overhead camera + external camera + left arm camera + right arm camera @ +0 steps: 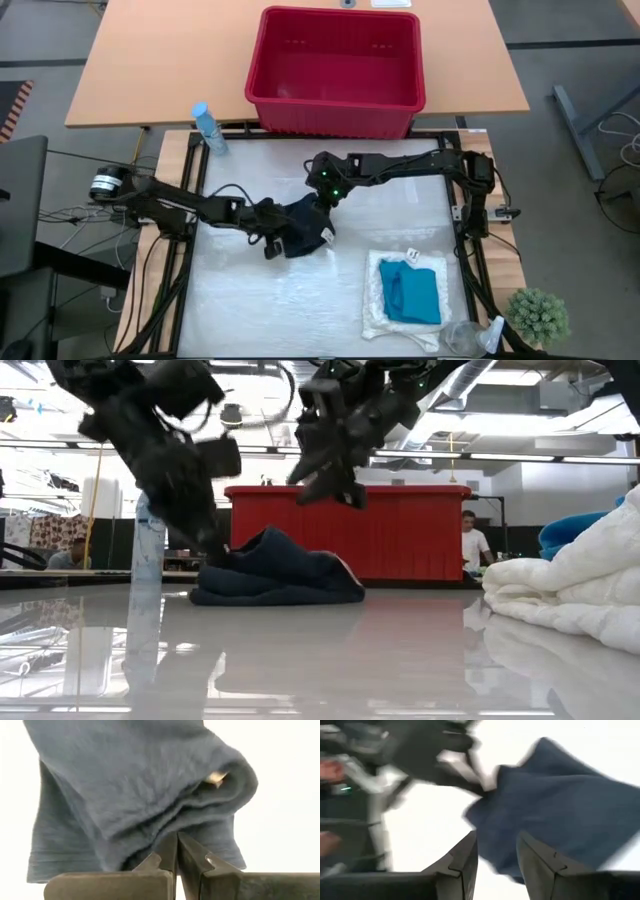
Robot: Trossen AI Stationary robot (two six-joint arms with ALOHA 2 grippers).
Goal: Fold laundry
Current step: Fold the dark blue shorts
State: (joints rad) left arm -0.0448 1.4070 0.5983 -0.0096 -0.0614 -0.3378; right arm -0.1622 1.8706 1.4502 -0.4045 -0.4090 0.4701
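A dark navy garment (302,236) lies bunched in the middle of the table, a low mound in the low view (280,575). My left gripper (268,242) is at its left end, shut on the cloth. My right gripper (330,488) hangs open just above the garment's far side (560,805), with nothing between its fingers. At the near right, a turquoise garment (412,292) lies folded on top of a cream-white cloth (378,305). My left gripper has a fold at the navy garment's left end (167,827) pinched at its shut fingertips (167,851). The fingers slant down from the table's left side. That end (228,552) is raised a little; the rest of the garment lies slack on the table.
A red plastic basket (335,100) stands beyond the table's far edge. A blue-capped bottle (208,128) stands at the far left corner. A small plant (540,315) and a clear bottle (470,338) are at the near right. People show in the room behind.
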